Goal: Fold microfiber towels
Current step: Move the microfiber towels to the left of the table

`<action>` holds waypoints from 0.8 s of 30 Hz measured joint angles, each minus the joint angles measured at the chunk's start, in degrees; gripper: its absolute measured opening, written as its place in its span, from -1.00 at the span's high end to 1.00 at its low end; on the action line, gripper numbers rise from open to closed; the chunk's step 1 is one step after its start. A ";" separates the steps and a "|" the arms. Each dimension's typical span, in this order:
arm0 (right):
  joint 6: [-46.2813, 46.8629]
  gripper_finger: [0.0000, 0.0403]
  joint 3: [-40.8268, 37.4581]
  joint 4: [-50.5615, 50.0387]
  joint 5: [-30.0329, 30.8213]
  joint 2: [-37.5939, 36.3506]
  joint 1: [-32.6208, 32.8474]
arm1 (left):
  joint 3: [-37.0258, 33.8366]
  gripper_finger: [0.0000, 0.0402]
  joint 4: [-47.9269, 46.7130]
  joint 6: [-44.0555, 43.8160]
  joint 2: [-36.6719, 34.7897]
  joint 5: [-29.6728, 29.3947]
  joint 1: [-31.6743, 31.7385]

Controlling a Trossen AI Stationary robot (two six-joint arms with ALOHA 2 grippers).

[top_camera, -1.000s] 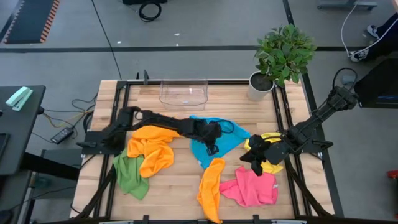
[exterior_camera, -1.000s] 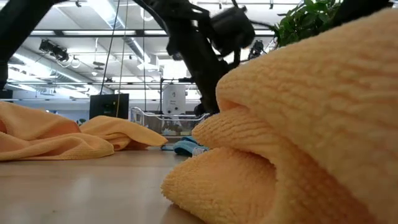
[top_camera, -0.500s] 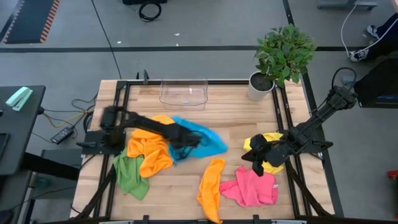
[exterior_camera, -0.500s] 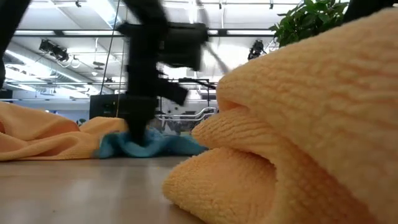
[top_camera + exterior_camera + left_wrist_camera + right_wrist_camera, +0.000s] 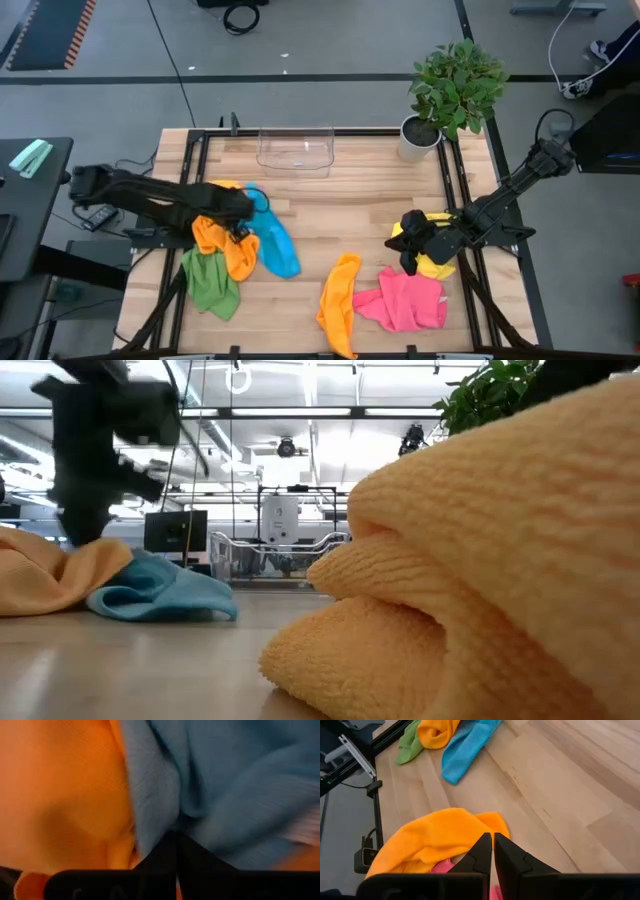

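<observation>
My left gripper [image 5: 240,226] is at the table's left, shut on a blue microfiber towel [image 5: 276,245] that lies bunched in a long strip beside a crumpled orange towel [image 5: 222,246]. A green towel [image 5: 210,285] lies nearer the front edge. My right gripper [image 5: 410,258] hangs shut and holding nothing above a yellow towel [image 5: 436,262] at the right. A pink towel [image 5: 405,300] and a second orange towel [image 5: 338,298] lie on the table at the near right. My left gripper pinches a gathered fold of the blue towel [image 5: 172,817] between its two fingers, coming from above and pointing down. The held part sits against the orange towel [image 5: 65,795]. The rest of the blue towel [image 5: 160,595] trails slack on the table.
A clear plastic tray [image 5: 295,150] stands at the far edge and a potted plant [image 5: 455,85] at the far right corner. Bare wood [image 5: 350,215] lies in the table's middle. The near orange towel [image 5: 480,560] fills much of the low view.
My left gripper has pulled back from the table's middle toward its left edge, still shut, dragging the blue towel along the table. The towel, spread out before, is now bunched in a narrow strip against the orange towel, which has crumpled smaller.
</observation>
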 joint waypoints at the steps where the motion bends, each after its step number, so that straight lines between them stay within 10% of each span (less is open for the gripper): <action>1: 0.09 0.87 0.00 0.00 -0.04 0.00 -0.34 | 0.85 0.97 1.82 -0.32 -2.05 -0.04 0.06; 7: 0.77 0.87 0.00 -0.04 -0.93 -1.02 -1.92 | 3.64 0.98 31.29 0.98 -4.91 -0.30 -1.29; 13: 3.63 0.87 0.00 -1.43 -3.25 -5.08 -1.70 | 9.74 0.99 47.62 3.79 12.79 2.05 -2.20; 24: 2.44 0.87 0.04 -2.21 -1.53 -15.11 -1.44 | 53.64 0.98 50.74 27.61 54.60 6.14 -5.59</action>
